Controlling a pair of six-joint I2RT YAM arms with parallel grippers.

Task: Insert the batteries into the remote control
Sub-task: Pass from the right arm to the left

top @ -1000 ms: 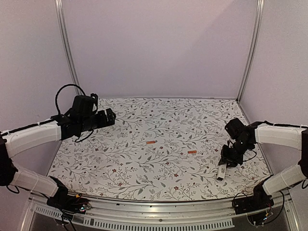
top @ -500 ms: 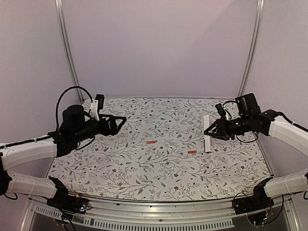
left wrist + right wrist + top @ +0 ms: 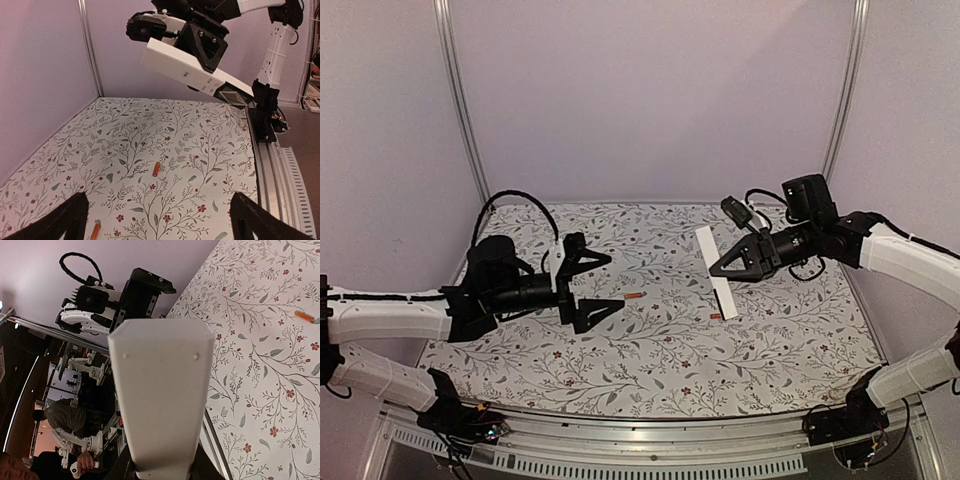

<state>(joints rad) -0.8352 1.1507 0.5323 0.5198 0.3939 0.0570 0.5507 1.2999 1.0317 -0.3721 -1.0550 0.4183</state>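
The white remote control (image 3: 715,272) is held in the air by my right gripper (image 3: 728,268), which is shut on its middle, above the right half of the table. It fills the right wrist view (image 3: 160,390) and shows in the left wrist view (image 3: 195,75) with its dark patch at the lower end. Two orange-red batteries lie on the table, one (image 3: 634,297) near the middle and one (image 3: 718,316) below the remote. My left gripper (image 3: 601,286) is open and empty, just left of the first battery. Both batteries show in the left wrist view, one (image 3: 156,169) ahead and one (image 3: 95,231) by the left finger.
The floral table cover (image 3: 650,360) is bounded by purple walls at the back and sides and a metal rail (image 3: 650,430) along the front. One battery (image 3: 304,316) and the left arm (image 3: 120,300) show in the right wrist view.
My right gripper has lifted the remote from the table's front right and carried it up and left. My left arm has swung toward the middle, its jaws now wide apart.
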